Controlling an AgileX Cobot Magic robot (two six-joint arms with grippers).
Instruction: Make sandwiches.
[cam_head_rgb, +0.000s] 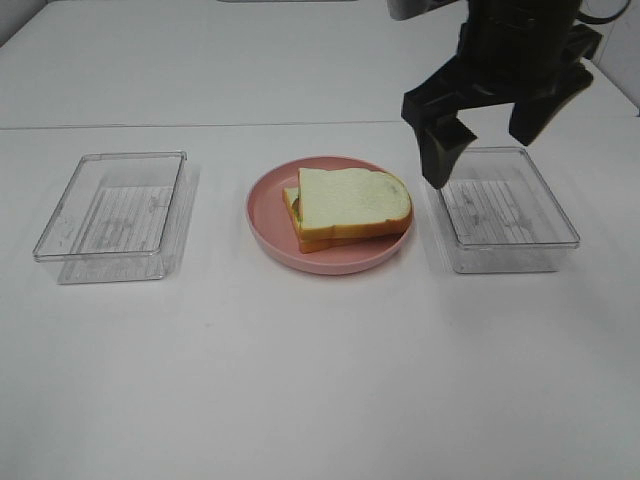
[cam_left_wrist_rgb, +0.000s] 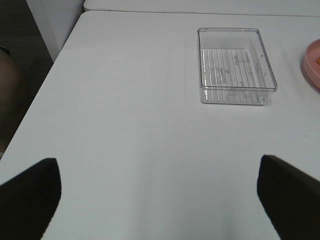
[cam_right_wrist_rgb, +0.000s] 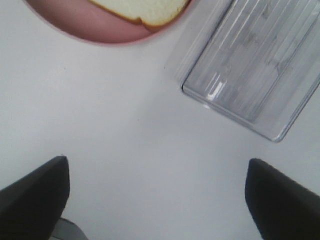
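Note:
A sandwich of white bread slices with orange-brown crust lies stacked on a pink plate in the middle of the table. Only a sliver of filling shows at its left edge. My right gripper hangs open and empty above the right clear box, right of the plate. In the right wrist view its fingers are spread wide over bare table, with the bread's corner and plate at the frame edge. My left gripper is open and empty in the left wrist view; it is out of the high view.
An empty clear plastic box stands left of the plate; it also shows in the left wrist view. The right clear box shows in the right wrist view. The table's left edge drops off near the left arm.

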